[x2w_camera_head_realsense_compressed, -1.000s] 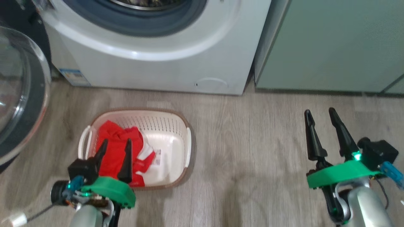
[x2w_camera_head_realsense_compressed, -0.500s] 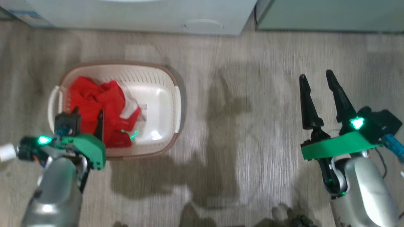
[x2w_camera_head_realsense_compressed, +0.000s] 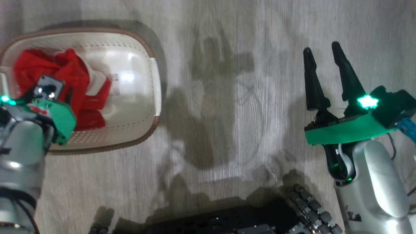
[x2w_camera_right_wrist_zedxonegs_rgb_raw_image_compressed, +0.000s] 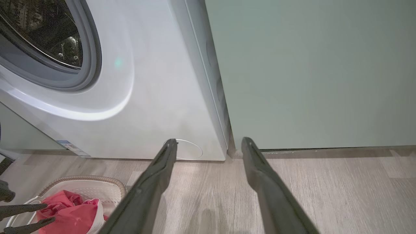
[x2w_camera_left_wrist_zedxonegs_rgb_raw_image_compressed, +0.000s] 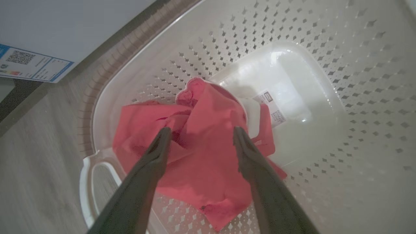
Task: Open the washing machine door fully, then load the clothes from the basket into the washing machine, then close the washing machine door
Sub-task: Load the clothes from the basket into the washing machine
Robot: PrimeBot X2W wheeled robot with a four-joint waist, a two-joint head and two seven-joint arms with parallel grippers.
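L gripper (x2w_camera_left_wrist_zedxonegs_rgb_raw_image_compressed: pixel 201 130) hangs w/ jaws spread close over the red garment (x2w_camera_left_wrist_zedxonegs_rgb_raw_image_compressed: pixel 201 156), bunched at one end of the laundry basket (x2w_camera_left_wrist_zedxonegs_rgb_raw_image_compressed: pixel 325 48), so it is better to descend onto the thick middle fold before closing; R gripper (x2w_camera_head_realsense_compressed: pixel 321 47), also spread, hovers over the floor (x2w_camera_head_realsense_compressed: pixel 227 97).

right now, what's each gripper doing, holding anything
left gripper: open, poised over the clothes in the basket, nothing gripped
right gripper: open, holding nothing

Bright glare in basket (x2w_camera_head_realsense_compressed: pixel 130 61), soft shadows
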